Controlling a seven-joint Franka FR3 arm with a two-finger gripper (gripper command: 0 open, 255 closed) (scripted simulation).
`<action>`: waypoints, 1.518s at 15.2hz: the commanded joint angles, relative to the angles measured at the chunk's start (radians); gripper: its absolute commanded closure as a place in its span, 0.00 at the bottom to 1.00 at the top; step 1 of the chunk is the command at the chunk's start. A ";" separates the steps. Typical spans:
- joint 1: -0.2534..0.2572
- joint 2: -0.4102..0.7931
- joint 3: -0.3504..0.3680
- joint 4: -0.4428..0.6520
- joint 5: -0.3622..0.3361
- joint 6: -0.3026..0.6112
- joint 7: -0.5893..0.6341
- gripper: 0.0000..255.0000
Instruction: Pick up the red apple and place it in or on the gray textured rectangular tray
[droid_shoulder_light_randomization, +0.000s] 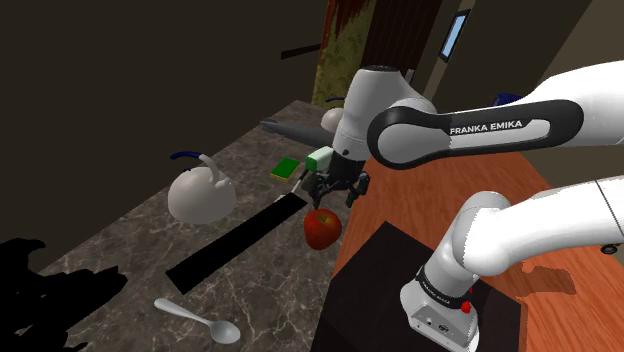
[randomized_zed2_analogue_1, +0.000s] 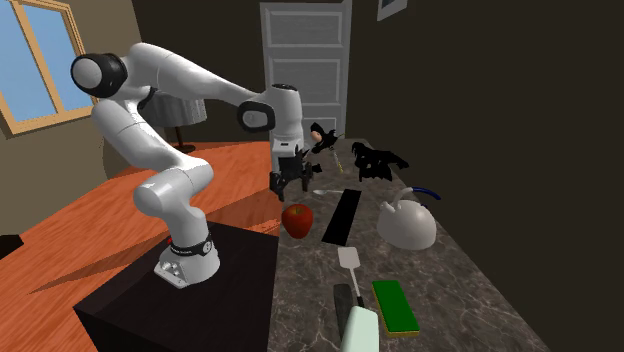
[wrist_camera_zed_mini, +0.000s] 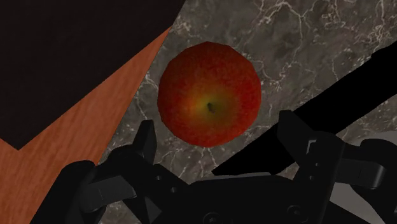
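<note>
Apple (droid_shoulder_light_randomization: 322, 228) on countertop (droid_shoulder_light_randomization: 120, 250), beside tray (droid_shoulder_light_randomization: 240, 240), under gripper (droid_shoulder_light_randomization: 335, 197)

Lighting is dim throughout; the walls (droid_shoulder_light_randomization: 150, 70) behind the tool (droid_shoulder_light_randomization: 335, 198) read near black. One visible light source: a daylit window (randomized_zed2_analogue_1: 25, 60), well behind the arm (randomized_zed2_analogue_1: 170, 80) in the second exterior view. The arm's white shells are the brightest surfaces (no glare noted). The apple (wrist_camera_zed_mini: 210, 95) just beneath the tool is evenly lit, darkening toward its rim. The bench (droid_shoulder_light_randomization: 120, 260) marble is muted, its veins legible. A soft shadow lies on the floor (randomized_zed2_analogue_1: 90, 220) beside the stand (randomized_zed2_analogue_1: 200, 300).
</note>
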 joint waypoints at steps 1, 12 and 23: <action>0.001 0.020 0.012 -0.017 0.008 0.039 0.005 0.00; 0.002 0.048 0.027 -0.048 0.018 0.098 0.004 0.00; 0.002 0.040 0.023 -0.039 0.015 0.081 0.005 1.00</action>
